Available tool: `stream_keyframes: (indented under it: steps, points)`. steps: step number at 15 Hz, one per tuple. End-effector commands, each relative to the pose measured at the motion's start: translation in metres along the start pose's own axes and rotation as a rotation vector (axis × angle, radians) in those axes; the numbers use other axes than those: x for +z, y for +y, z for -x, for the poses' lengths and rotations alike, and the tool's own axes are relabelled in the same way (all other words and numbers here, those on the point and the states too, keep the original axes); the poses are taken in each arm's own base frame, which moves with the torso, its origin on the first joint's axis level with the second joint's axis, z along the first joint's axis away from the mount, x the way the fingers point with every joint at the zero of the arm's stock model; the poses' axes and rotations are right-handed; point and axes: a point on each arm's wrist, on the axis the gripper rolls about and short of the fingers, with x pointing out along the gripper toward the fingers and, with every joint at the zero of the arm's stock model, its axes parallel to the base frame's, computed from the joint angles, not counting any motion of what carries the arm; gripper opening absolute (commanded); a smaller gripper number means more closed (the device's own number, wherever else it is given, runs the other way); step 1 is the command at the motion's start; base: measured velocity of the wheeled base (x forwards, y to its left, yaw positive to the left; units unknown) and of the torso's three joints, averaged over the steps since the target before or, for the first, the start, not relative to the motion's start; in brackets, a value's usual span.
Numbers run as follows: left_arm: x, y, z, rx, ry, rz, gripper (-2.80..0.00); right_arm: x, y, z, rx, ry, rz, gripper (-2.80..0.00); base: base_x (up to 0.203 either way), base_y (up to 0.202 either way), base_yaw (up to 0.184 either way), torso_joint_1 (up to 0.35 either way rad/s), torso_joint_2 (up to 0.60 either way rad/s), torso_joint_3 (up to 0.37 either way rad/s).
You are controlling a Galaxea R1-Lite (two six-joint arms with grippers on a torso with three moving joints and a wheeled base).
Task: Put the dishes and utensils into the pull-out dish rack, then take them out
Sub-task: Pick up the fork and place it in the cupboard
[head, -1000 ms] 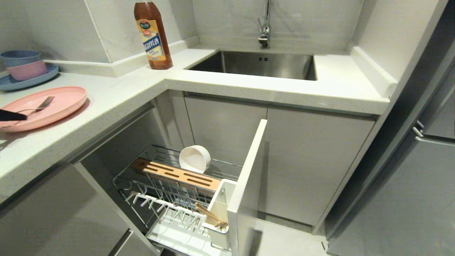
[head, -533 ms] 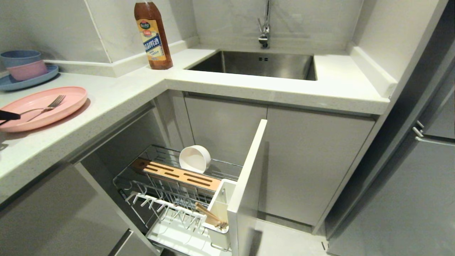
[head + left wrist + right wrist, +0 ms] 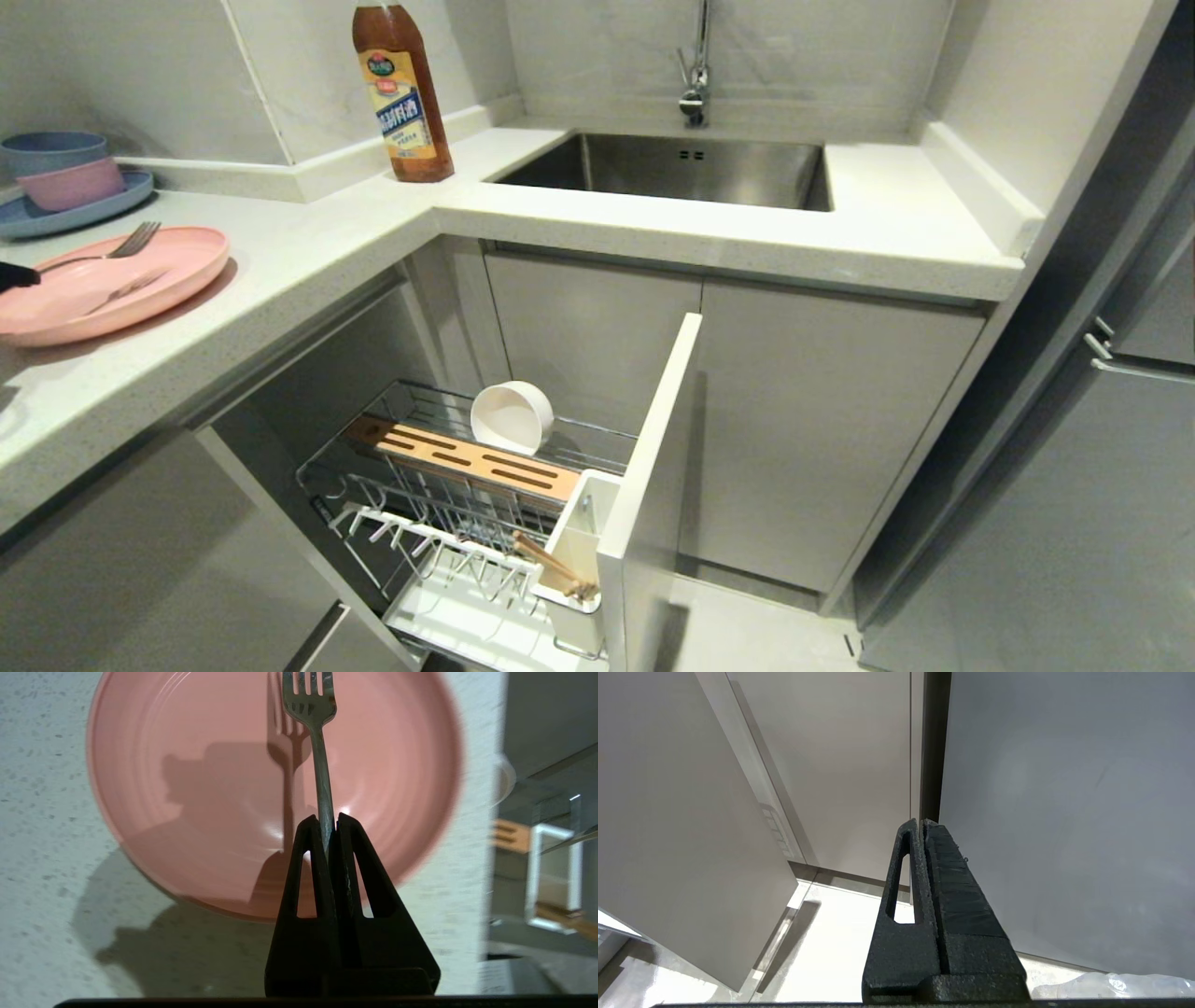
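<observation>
My left gripper is shut on the handle of the silver fork, which hangs above the pink plate. In the head view the fork floats over the plate on the left counter, and only the gripper's tip shows at the left edge. The pull-out dish rack stands open below. A cream-white bowl lies on its side behind the wooden block. The chopsticks sit in the white utensil cup. My right gripper is shut and parked near the floor.
A blue plate with small blue and pink bowls sits at the back left. A brown sauce bottle stands by the steel sink. The rack's tall white front panel juts out toward me.
The left gripper closed on the fork's handle and lifted it off the pink plate; the fork's tines have risen and its shadow now lies on the plate.
</observation>
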Motion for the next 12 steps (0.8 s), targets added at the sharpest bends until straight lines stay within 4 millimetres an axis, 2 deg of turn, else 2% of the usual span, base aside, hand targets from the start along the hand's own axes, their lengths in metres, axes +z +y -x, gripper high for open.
stream_keyframes:
  steps: [1, 3, 6, 10, 12]
  points:
    - [0.007, -0.022, 0.021, -0.001, -0.046, 0.021, -2.80, -0.001, 0.000, 0.000, 0.000, 0.002, 0.000, -2.80, 0.000, 0.000, 0.000, 0.000, 0.00, 0.000]
    - [0.013, -0.044, 0.037, -0.019, -0.086, 0.076, -2.80, -0.001, 0.000, 0.000, 0.000, 0.002, -0.001, -2.80, 0.000, 0.000, 0.000, 0.000, 0.00, 0.000]
    - [0.016, -0.088, 0.058, -0.126, -0.102, 0.169, -2.80, -0.001, 0.000, 0.000, 0.001, 0.003, -0.001, -2.80, 0.000, 0.000, 0.000, 0.000, 0.00, 0.000]
    - [-0.006, -0.139, 0.073, -0.335, 0.093, 0.231, -2.80, -0.001, 0.000, 0.000, 0.000, 0.003, -0.001, -2.80, 0.000, 0.000, 0.000, 0.000, 0.00, 0.000]
    - [-0.019, -0.156, 0.077, -0.431, 0.219, 0.237, -2.80, -0.001, 0.000, 0.000, 0.001, 0.003, 0.000, -2.80, 0.000, 0.000, 0.000, 0.000, 0.00, 0.000]
